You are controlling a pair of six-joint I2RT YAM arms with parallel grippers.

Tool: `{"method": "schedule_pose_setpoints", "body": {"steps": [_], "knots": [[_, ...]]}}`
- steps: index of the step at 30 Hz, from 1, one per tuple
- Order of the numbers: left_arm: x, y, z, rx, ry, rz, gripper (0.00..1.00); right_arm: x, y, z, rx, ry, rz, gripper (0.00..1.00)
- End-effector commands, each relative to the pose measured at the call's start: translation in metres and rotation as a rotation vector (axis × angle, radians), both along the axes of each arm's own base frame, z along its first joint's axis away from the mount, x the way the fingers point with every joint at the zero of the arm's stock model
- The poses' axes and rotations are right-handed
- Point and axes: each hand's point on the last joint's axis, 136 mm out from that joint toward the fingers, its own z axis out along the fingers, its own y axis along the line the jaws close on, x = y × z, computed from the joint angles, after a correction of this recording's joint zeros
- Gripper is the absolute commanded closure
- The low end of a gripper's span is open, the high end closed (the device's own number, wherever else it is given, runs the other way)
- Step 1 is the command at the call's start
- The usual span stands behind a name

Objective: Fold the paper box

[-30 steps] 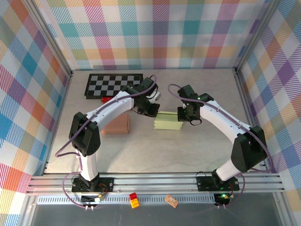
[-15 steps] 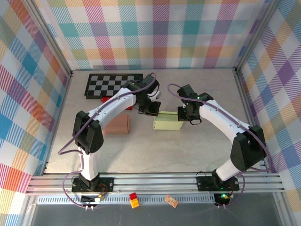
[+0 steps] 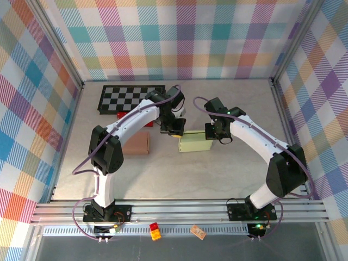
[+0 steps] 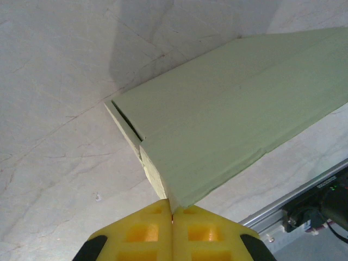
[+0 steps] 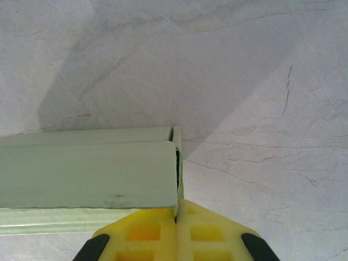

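Pale green paper box [image 3: 194, 143] is lying on the counter [image 3: 163, 176] with its long axis left-right, chessboard [image 3: 130, 98] behind-left of it, both clenched: left end effector [image 4: 172, 210] at its left end, right end effector [image 5: 176, 210] at its right, neither arm nearer.

The left arm [image 3: 133, 117] has swung its elbow inward, bringing the left gripper [image 3: 175, 132] closer against the paper box [image 3: 197, 143].

Pastel plaid walls [image 3: 179, 43] enclosed the grey marbled table [image 3: 228, 174] on three sides; aluminium rails [image 3: 179, 209] lined its near edge under even light.
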Motion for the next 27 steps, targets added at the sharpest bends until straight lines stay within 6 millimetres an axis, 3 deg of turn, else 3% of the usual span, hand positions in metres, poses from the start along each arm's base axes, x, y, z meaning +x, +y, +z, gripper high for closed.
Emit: {"method": "schedule_pose_setpoints", "body": {"steps": [1,16,27], "knots": [[-0.004,-0.011,0.01,-0.059,0.052,-0.003,0.96,-0.006,0.011,-0.002,0.017,0.036,0.031,1.0],[-0.006,-0.007,0.014,-0.083,0.152,-0.01,0.96,-0.006,0.013,-0.002,0.016,0.043,0.044,1.0],[-0.004,-0.001,-0.004,-0.077,0.068,-0.044,0.97,-0.006,0.015,-0.006,0.025,0.048,0.043,1.0]]}}
